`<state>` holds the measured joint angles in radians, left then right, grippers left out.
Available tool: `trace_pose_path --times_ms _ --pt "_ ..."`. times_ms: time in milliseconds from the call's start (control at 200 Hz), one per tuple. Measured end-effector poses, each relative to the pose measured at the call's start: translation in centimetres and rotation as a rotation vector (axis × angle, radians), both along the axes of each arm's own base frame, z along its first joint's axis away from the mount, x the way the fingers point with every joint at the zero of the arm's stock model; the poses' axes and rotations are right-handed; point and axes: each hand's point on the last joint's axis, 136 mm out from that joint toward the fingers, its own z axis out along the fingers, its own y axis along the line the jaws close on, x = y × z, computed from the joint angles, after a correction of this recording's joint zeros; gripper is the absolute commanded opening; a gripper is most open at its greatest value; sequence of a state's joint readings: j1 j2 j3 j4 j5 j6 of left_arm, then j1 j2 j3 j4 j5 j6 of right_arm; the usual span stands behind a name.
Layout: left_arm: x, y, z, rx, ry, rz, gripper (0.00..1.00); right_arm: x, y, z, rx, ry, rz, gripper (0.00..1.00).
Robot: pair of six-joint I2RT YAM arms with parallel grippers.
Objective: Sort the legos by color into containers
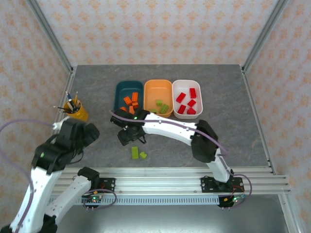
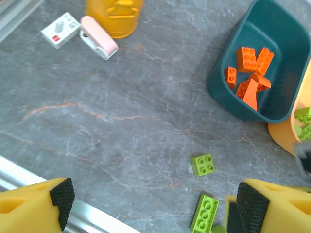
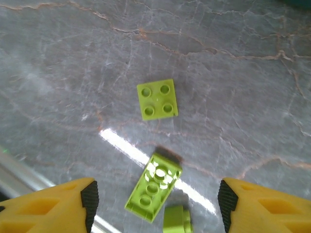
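Three containers stand in a row at the back. The teal tub [image 1: 129,90] [image 2: 257,104] holds orange legos [image 2: 250,73], the orange tub [image 1: 158,90] holds lime ones [image 1: 162,106], and the white tub [image 1: 187,89] holds red ones [image 1: 187,103]. Loose lime legos lie on the table: a square one [image 3: 157,99] [image 2: 203,164], a long one [image 3: 153,194] [image 2: 205,213] [image 1: 134,152] and a small piece [image 3: 176,219]. My right gripper [image 3: 158,206] [image 1: 129,138] hangs open over the square brick without touching it. My left gripper [image 2: 158,201] [image 1: 91,132] is open and empty, left of the bricks.
A yellow cup of pencils [image 1: 76,109] [image 2: 114,17] stands at the left, with a white eraser [image 2: 60,30] and a pink object [image 2: 98,43] beside it. The metal rail [image 1: 160,172] runs along the near table edge. The right arm [image 1: 170,128] reaches across in front of the tubs.
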<state>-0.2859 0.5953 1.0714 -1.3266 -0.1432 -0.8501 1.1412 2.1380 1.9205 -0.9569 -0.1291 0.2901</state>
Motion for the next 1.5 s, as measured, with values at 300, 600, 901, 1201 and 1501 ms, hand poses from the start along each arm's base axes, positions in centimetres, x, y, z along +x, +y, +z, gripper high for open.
trace_pose_path --times_ms 300,600,901,1201,1501 --pt "-3.5 1.1 -0.9 -0.023 0.007 0.042 0.90 1.1 1.3 -4.9 -0.102 0.023 0.016 0.67" --pt "-4.0 1.0 -1.1 -0.039 0.010 0.039 0.90 1.3 2.2 -6.9 -0.119 0.038 0.020 0.53" --pt "-4.3 0.3 -1.4 -0.073 0.011 0.001 0.90 1.5 2.4 -8.1 -0.135 0.047 0.006 0.32" --pt "-3.8 -1.2 -2.2 -0.119 0.023 -0.060 0.90 2.1 2.3 -7.8 -0.137 0.023 -0.012 0.24" --pt "-1.5 -4.3 -1.9 -0.237 -0.026 -0.158 0.90 7.8 -1.2 -2.3 -0.073 -0.049 -0.148 0.24"
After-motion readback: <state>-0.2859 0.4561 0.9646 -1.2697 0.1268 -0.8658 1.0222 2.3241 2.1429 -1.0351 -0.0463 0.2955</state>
